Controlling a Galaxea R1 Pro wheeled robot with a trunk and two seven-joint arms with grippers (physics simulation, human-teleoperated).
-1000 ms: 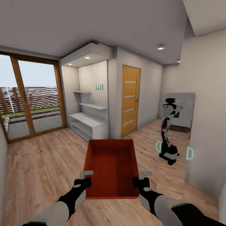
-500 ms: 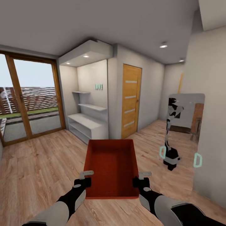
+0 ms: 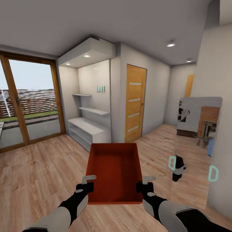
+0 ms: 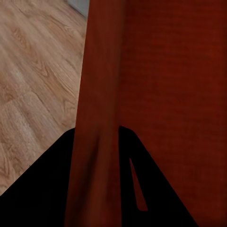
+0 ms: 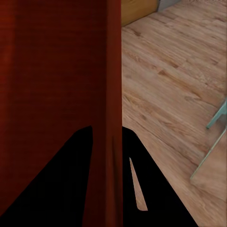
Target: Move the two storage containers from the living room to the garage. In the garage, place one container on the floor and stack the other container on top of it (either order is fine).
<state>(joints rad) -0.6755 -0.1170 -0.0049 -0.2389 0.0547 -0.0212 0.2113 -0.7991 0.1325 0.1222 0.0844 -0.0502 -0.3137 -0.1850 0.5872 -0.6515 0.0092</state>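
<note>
I hold one red-orange storage container level in front of me, above the light wood-plank floor. My left gripper is shut on its left wall near the close corner. My right gripper is shut on its right wall, opposite. In the left wrist view, the dark fingers of the left gripper pinch the container's thin red wall. The right wrist view has the right gripper clamped the same way on the container's other wall. The box is empty inside.
Ahead stands an orange-brown door, with a white shelving niche to its left and a wood-framed glass sliding door further left. A mirror leans on the right wall. A passage runs past it to a far door.
The camera has moved forward: the mirror has slid right and grown, and the glass door has slid left. The container and both grippers keep the same hold.
</note>
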